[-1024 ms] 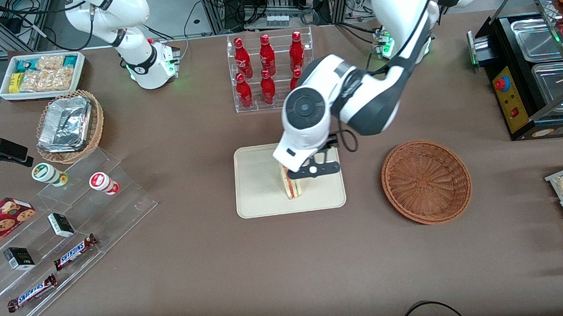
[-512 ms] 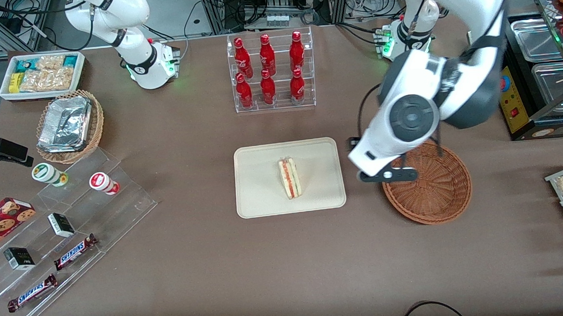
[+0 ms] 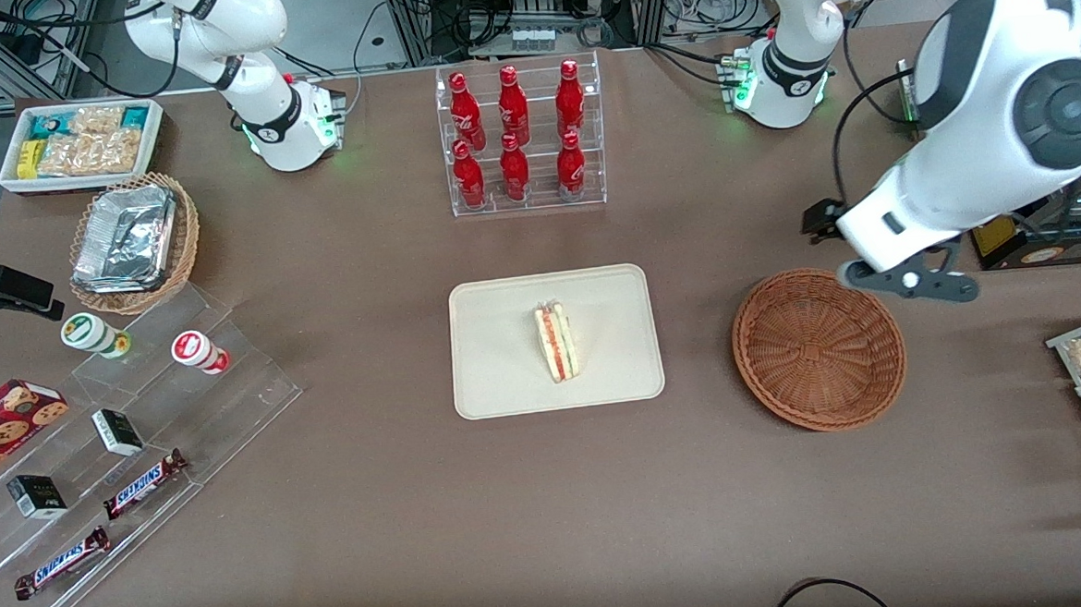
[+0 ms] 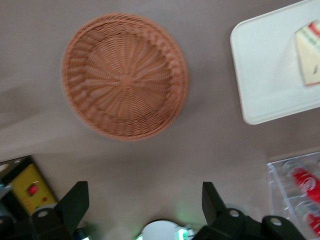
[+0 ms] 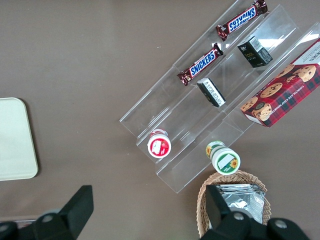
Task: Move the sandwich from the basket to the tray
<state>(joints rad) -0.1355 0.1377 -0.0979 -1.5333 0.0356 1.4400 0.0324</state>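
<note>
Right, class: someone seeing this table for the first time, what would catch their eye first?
Probably the sandwich lying alone on the cream tray at the table's middle. Beside it, toward the working arm's end, sits the empty brown basket, with the open gripper hovering above the basket's rim. The red bottles in their clear rack stand farther from the camera.

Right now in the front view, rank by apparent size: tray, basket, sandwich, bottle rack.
1. Tray
2. Basket and bottle rack: too alike to rank.
3. Sandwich, smallest, lying on the tray.
The end effector hangs open beside the basket, toward the working arm's end.
</note>
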